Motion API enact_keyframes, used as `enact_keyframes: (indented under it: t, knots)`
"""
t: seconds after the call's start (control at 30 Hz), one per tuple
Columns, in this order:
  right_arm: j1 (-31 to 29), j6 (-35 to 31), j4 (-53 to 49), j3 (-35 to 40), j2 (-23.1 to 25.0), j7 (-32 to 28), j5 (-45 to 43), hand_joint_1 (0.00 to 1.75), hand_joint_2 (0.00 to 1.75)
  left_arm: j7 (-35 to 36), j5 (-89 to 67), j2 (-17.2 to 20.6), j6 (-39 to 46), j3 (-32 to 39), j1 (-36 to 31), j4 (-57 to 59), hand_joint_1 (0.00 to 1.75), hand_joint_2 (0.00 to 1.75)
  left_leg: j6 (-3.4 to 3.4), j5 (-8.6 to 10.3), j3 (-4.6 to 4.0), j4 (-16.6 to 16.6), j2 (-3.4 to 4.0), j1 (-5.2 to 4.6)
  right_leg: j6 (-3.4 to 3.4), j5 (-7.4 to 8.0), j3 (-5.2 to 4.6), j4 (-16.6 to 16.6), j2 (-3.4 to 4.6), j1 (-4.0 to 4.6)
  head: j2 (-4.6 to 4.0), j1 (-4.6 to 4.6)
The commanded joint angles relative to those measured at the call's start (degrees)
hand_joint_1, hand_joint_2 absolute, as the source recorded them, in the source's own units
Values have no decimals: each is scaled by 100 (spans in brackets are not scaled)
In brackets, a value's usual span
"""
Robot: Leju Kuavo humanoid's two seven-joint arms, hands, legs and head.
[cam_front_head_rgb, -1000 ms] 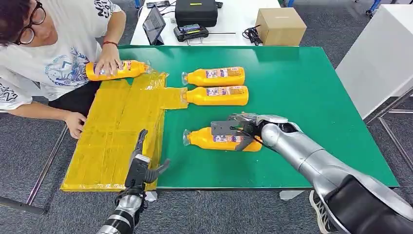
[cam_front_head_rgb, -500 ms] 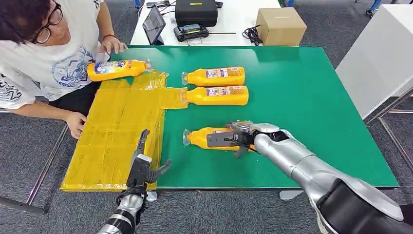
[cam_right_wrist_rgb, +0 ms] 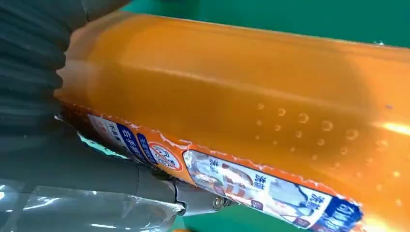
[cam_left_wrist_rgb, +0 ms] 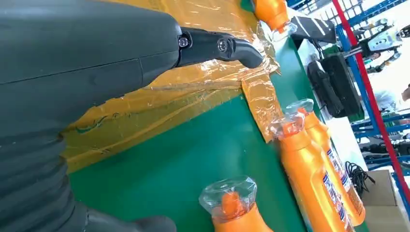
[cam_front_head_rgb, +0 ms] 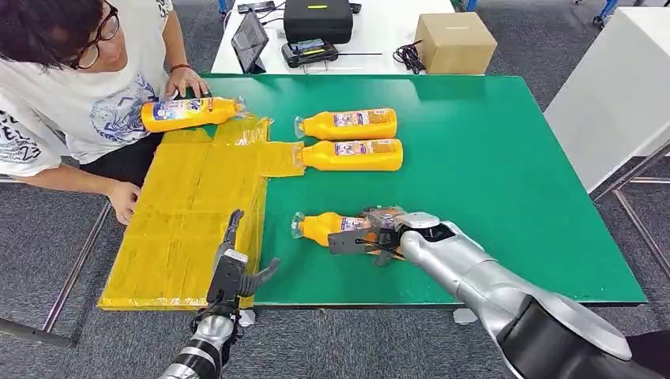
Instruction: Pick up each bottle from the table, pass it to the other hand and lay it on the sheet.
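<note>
Head view | green table [cam_front_head_rgb: 490, 158], grey carpet [cam_front_head_rgb: 47, 237] | right hand [cam_front_head_rgb: 378, 234] grips bottle [cam_front_head_rgb: 324, 227] | left hand [cam_front_head_rgb: 233, 272] spread, empty

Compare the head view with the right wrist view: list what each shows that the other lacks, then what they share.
Head view alone: the yellow sheet, the two bottles lying side by side beyond it, a fourth bottle by a person's hand, the left hand hovering over the sheet's near edge, and the cardboard box.

Right wrist view alone: the held bottle's label print and small raised dots on its orange surface.

Both: the right hand gripping the nearest bottle, and the green table.
</note>
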Motion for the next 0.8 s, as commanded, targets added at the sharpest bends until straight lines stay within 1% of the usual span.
enact_keyframes:
  t: [0.03, 0.17, 0.23, 0.27, 0.3, 0.33, 0.37, 0.4, 0.43, 0.47, 0.5, 0.53, 0.57, 0.6, 0.63, 0.67, 0.7, 0.73, 0.77, 0.8]
  knots:
    - [-151, -195, 451, 100, 136, -24, 150, 175, 175, -105, 36, 73, -2, 13, -161, 237, 0, 175, -11, -5, 13, -1, 5, 7, -13, -4, 13, -3, 2, 8, 0, 0]
    - [-61, -538, 309, -240, 75, -37, 198, 175, 175, -105, 50, 97, 15, 46, -85, 130, 0, 175, -15, -9, 21, -1, 8, 10, -19, -5, 22, -5, 4, 12, 0, 0]
    - [39, -693, 227, -405, 46, -33, 175, 175, 175, -105, 60, 107, 4, 54, -53, 86, 0, 175, -9, -3, 9, -1, 3, 5, -11, -3, 10, -3, 0, 6, 0, 0]
    - [137, -966, 113, -572, 17, -12, 179, 175, 175, -105, 73, 111, 18, 62, -21, 48, 0, 175, -8, -3, 9, -2, 0, 6, -10, -2, 10, -4, -1, 6, 0, 0]
    - [137, -966, 113, -572, 17, -12, 179, 175, 175, -105, 73, 111, 18, 62, -21, 48, 0, 175, -13, -8, 17, -1, 3, 10, -16, -5, 19, -5, 1, 11, 0, 0]
    - [206, -1157, 26, -680, 0, -5, 173, 175, 175, -105, 79, 116, 29, 68, 1, 15, 0, 175, -10, -6, 14, -2, 2, 8, -12, -4, 16, -7, 0, 9, 0, 0]
    - [384, -1646, -186, -930, -36, 43, 213, 175, 175, -105, 100, 119, 51, 96, 47, -57, 0, 175, -15, -11, 24, -2, 6, 12, -18, -7, 26, -8, 3, 13, 0, 0]
    - [612, -2127, -526, -1213, -82, 114, 428, 175, 175, -105, 104, 124, 62, 133, 118, -168, 0, 175, -10, -7, 15, -3, 3, 7, -13, -5, 16, -6, 1, 8, 0, 0]
    - [865, -2405, -882, -1546, -99, 189, 567, 175, 175, -100, 95, 125, 44, 173, 191, -285, 0, 175, -9, -6, 12, -3, 0, 8, -11, -4, 15, -7, -1, 9, 0, 0]
    - [1452, -3240, -1632, -2210, -76, 279, 996, 175, 175, -89, 116, 108, 11, 260, 332, -540, 0, 175, -15, -13, 22, -2, 5, 12, -18, -9, 26, -8, 2, 13, 0, 0]
    - [1880, -3362, -2202, -2622, -17, 363, 1379, 175, 175, -24, 77, 94, -26, 302, 452, -762, 0, 175, -12, -10, 20, -8, 3, 13, -15, -6, 24, -14, 1, 14, 0, 0]
    - [2159, -3220, -2601, -2951, 50, 441, 1594, 175, 175, 47, 38, 83, -97, 327, 516, -892, 0, 175, -15, -15, 22, -3, 3, 16, -18, -10, 28, -11, 1, 18, 0, 2]
    - [2554, -3771, -3038, -3443, 238, 258, 1803, 175, 175, 102, 99, 45, -198, 403, 585, -1042, 0, 175, -16, -18, 29, -9, 9, 17, -19, -11, 33, -17, 7, 19, 0, 0]
    - [2863, -3946, -3350, -3784, 412, 117, 2096, 175, 175, 163, 102, 11, -255, 440, 666, -1203, 0, 175, -12, -12, 12, -5, 5, 17, -15, -7, 18, -13, 5, 18, 0, 4]
    - [3068, -3978, -3610, -4005, 516, 67, 2240, 175, 175, 202, 97, -7, -311, 447, 705, -1303, 0, 175, -18, -22, 26, -5, 7, 21, -22, -17, 30, -11, 6, 22, 0, 2]
    - [3396, -4398, -3966, -4415, 763, -285, 2203, 175, 175, 235, 141, -39, -423, 462, 777, -1477, 0, 175, -20, -25, 18, -5, 13, 18, -20, -16, 18, -6, 12, 19, 0, 0]
    - [3584, -4464, -4144, -4575, 856, -398, 2246, 175, 175, 299, 173, -67, -485, 464, 824, -1617, 0, 175, -24, -31, 26, -2, 4, 20, -24, -24, 29, -3, 2, 21, 0, 0]
    - [3678, -4520, -4239, -4671, 894, -421, 2394, 175, 175, 353, 215, -83, -555, 465, 858, -1711, 0, 175, -25, -29, 10, 3, -4, 22, -23, -24, 17, 2, -4, 23, 0, 0]
    - [3890, -4949, -4475, -4942, 1106, -850, 2225, 175, 175, 482, 371, -115, -786, 466, 898, -1829, 0, 175, -22, -23, -1, 3, -6, 19, -20, -20, -1, 3, 0, 20, 0, 0]
    - [3976, -5046, -4537, -5038, 1155, -1000, 2221, 175, 175, 534, 429, -128, -897, 430, 921, -1910, 0, 175, -18, -16, -16, 0, -22, 15, -15, -16, -10, 0, -16, 16, 0, 0]
